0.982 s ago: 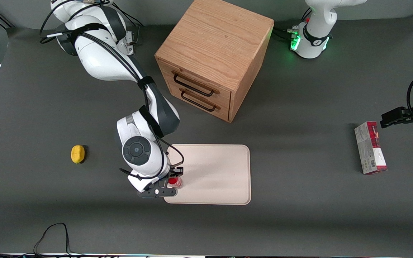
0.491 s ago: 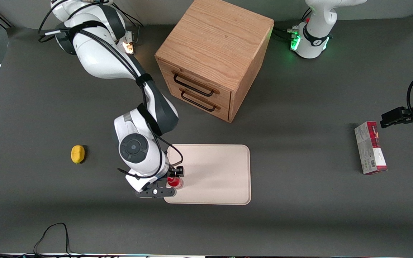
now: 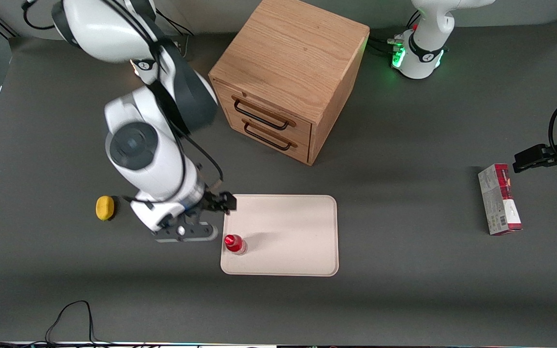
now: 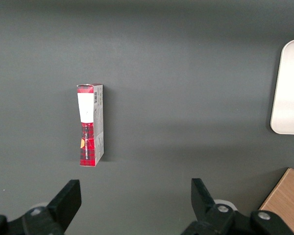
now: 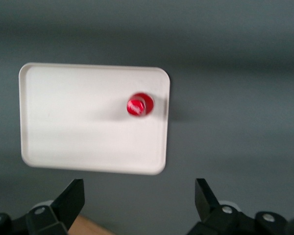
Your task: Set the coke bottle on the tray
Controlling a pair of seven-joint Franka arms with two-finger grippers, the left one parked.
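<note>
On the tray (image 3: 288,227), close to its edge toward the working arm's end of the tabletop (image 3: 404,290) and in the half of the tray nearer the front camera, the coke bottle (image 3: 234,244) stands upright and unsupported, red cap up, its base fully inside the low rim. The right wrist view confirms this: bottle cap seen from straight above, near one short edge of the tray, nothing touching it. Gripper (image 3: 211,216) is raised and hangs off the tray, above bare tabletop just beside the tray's corner nearest the wooden drawer cabinet (image 3: 288,82); its fingers are spread apart and hold nothing. Judgement: placement looks complete, bottle resting on tray and released; what remains appears to be only clearing the arm away. Against the frames half a second and one second earlier: then the gripper sat low over the tray edge with its fingers around the bottle; now it has let go, lifted and pulled away from the tray toward the yellow object (image 3: 105,208). Bottle position on the tray is essentially unchanged. The red-and-grey carton (image 3: 499,199), well away from the tray toward the parked arm's end, has not shifted, nor has the cabinet.
</note>
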